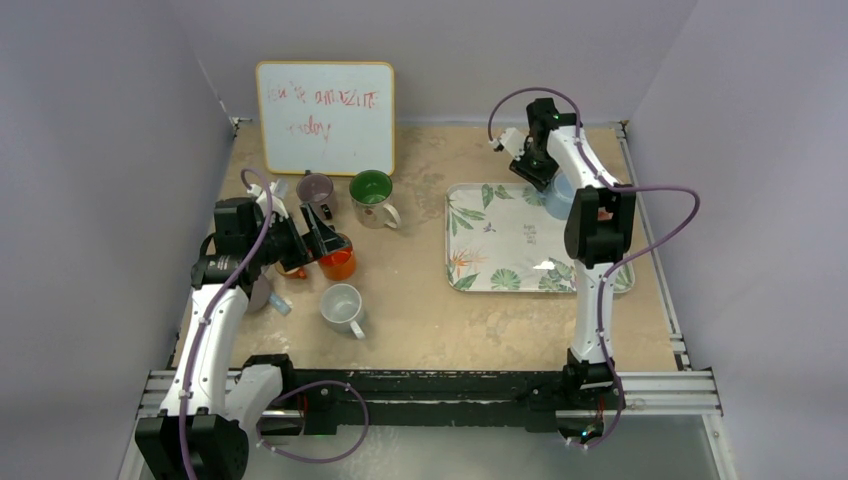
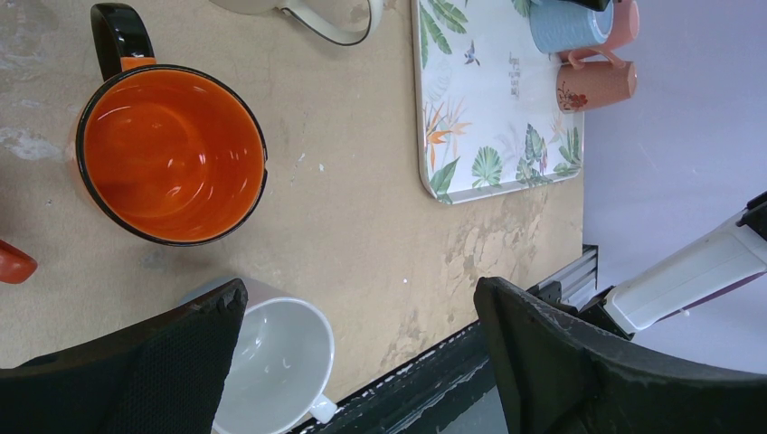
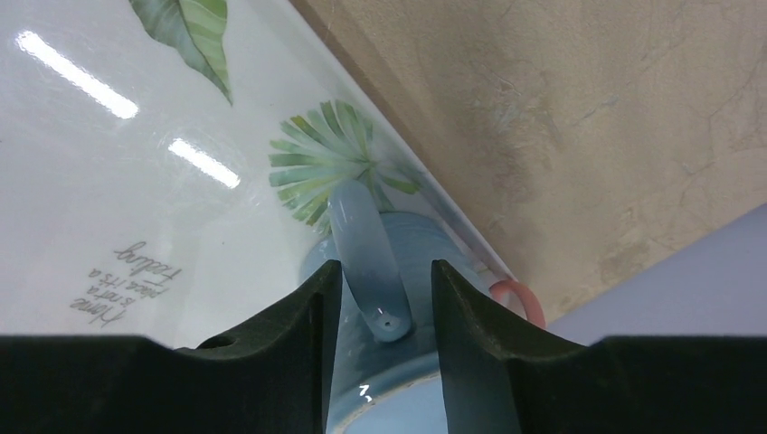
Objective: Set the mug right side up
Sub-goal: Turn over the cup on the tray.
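Observation:
A light blue mug (image 3: 398, 362) stands on the leaf-printed tray (image 3: 136, 181) near its far right corner. It appears upright. My right gripper (image 3: 380, 271) has its jaws on either side of the mug's handle (image 3: 366, 244), with a small gap showing at the right finger. In the top view the right gripper (image 1: 540, 170) is over the mug (image 1: 558, 195). My left gripper (image 1: 325, 235) is wide open and empty, well above the table between an orange mug (image 2: 172, 154) and a white mug (image 2: 271, 362).
A whiteboard (image 1: 325, 115) leans at the back. A green mug (image 1: 372, 195), a purple mug (image 1: 317, 190), the orange mug (image 1: 338, 262) and the white mug (image 1: 342, 308) stand left of the tray (image 1: 480, 270). Pink mugs (image 2: 597, 83) lie by the blue mug.

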{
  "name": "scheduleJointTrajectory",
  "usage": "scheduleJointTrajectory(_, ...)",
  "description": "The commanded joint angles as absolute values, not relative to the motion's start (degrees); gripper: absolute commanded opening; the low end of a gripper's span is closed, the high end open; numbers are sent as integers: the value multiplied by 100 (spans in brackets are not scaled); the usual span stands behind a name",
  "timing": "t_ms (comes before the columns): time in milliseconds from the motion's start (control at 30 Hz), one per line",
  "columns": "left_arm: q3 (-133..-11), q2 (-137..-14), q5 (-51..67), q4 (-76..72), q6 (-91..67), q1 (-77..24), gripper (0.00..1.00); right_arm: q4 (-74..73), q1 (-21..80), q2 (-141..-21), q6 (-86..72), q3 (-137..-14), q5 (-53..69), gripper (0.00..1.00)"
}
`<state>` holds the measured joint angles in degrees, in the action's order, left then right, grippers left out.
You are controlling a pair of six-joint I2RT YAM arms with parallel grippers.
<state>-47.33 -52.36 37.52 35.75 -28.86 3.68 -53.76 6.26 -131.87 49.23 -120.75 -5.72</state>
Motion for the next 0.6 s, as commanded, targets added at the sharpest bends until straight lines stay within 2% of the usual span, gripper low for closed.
scheduleJointTrajectory(0, -4783, -5142, 3814, 3529, -2760, 352, 96, -5634, 589, -13068, 5150, -12056, -758, 42)
scheduleJointTrajectory(267, -4772, -5175, 3858, 3500, -2771, 352, 96, -5591, 613, -12941, 5266, -12146, -471, 15)
scheduleJointTrajectory(433, -4766, -5175, 3858, 3510, -2769, 356, 96, -5715, 772, -12804, 4904, -12303, -21, 6)
scheduleJointTrajectory(567, -4771, -5151, 3845, 3507, -2769, 352, 96, -5867, 939, -12793, 4353, -12337, 461, 5)
